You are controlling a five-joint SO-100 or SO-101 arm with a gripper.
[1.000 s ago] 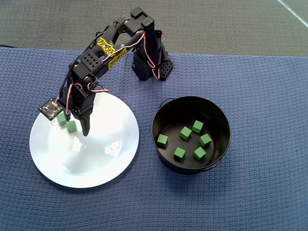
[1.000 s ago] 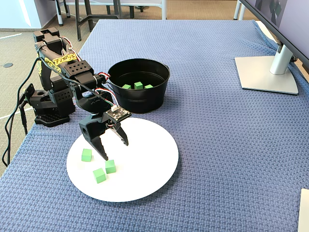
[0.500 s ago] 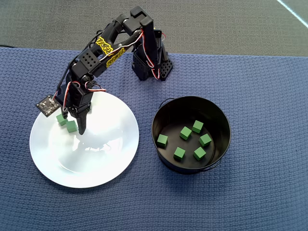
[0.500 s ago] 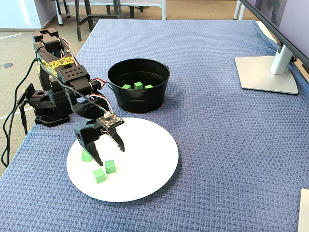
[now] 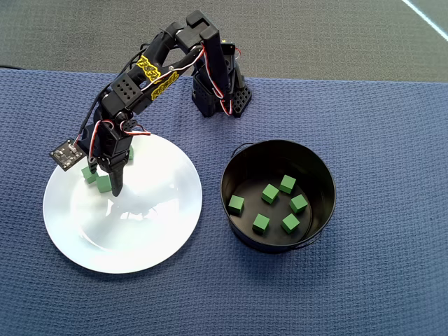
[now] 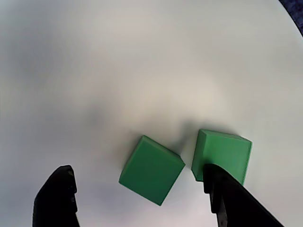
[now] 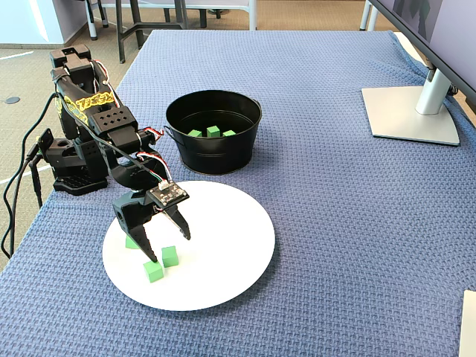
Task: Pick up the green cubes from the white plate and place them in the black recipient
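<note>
The white plate [image 5: 143,234] [image 7: 227,256] holds three green cubes. In the wrist view one cube [image 6: 151,169] lies on the plate [image 6: 142,71] between my spread fingers, apart from both. A second cube [image 6: 222,151] sits just right of it, partly behind the right finger [image 6: 232,205]. My gripper [image 6: 136,170] [image 5: 110,185] [image 7: 168,244] is open, low over the plate's left part. The fixed view shows two cubes [image 7: 169,256] [image 7: 154,271] near the fingertips and a third cube [image 7: 132,242] half hidden behind the gripper. The black recipient [image 5: 225,183] [image 7: 216,156] holds several green cubes [image 5: 270,194].
The arm's base [image 5: 220,98] stands at the back of the blue woven mat [image 5: 378,140]. A monitor stand [image 7: 413,111] sits at the far right of the fixed view, well away from the plate and tin.
The gripper has shifted left across the plate and come down, still open. It now straddles one of the two neighbouring cubes. No cube has moved.
</note>
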